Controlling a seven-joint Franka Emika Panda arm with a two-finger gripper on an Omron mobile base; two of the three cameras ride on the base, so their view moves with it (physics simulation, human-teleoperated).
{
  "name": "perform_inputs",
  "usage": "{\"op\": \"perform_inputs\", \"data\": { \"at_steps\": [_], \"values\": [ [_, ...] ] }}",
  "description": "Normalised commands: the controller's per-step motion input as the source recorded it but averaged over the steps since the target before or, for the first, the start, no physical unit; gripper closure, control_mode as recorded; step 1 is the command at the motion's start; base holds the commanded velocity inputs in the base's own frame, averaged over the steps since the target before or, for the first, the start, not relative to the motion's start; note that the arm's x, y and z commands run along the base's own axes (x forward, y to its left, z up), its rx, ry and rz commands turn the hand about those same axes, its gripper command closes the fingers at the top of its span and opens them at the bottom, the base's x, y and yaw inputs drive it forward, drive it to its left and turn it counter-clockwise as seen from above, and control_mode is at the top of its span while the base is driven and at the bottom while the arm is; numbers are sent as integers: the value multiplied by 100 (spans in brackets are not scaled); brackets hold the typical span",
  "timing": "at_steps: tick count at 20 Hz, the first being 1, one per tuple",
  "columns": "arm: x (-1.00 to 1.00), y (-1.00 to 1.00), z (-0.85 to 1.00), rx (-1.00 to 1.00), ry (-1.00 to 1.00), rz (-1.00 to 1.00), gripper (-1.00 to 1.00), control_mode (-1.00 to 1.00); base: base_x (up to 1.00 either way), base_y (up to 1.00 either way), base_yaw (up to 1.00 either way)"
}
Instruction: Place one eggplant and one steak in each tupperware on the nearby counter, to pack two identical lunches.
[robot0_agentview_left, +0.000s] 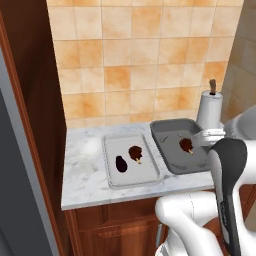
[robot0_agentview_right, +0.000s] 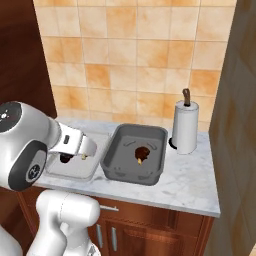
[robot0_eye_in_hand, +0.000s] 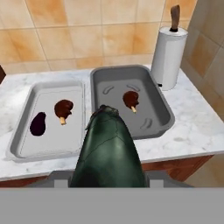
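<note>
Right up against the hand camera sits the dark teal eggplant, clamped in the gripper, whose jaws are set wide around it; the fingertips themselves are hidden behind it. Its long axis runs straight away from the lens, with the narrower tip pointing out toward the trays, so it hangs in the air over the front edge of the counter, roughly in line with the seam between the two tupperwares.

Past that, on the marbled slab, two trays sit side by side, long sides nearly touching. The pale grey-white tupperware is on the left and holds two things: the purple-black eggplant, lying with its long axis a bit slanted, mostly front to back, and just beside it one steak with the pale stub pointing toward the front of the counter. The dark grey tupperware on the right holds a single steak, stub also pointing forward.

So the count is two eggplants, two steaks, two trays.

Further back, at the right near the tiled wall, one paper towel roll stands upright on its holder
</note>
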Motion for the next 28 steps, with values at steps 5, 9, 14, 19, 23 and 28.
{"op": "perform_inputs", "data": {
  "at_steps": [5, 9, 14, 19, 23, 28],
  "values": [
    [48, -28, -3, 0, 4, 0, 100, -100, 0, 0, 0],
    [61, 0, -37, 0, 4, 0, 100, -100, 0, 0, 0],
    [49, 0, -57, 0, 4, 0, 100, -100, 0, 0, 0],
    [57, -6, -48, 0, 2, 3, 100, -100, 0, 0, 0],
    [54, -27, -36, 0, 5, 7, 100, -100, 0, 0, 0],
    [53, -7, -45, 0, 4, 8, 100, -100, 0, 0, 0]
  ]
}}
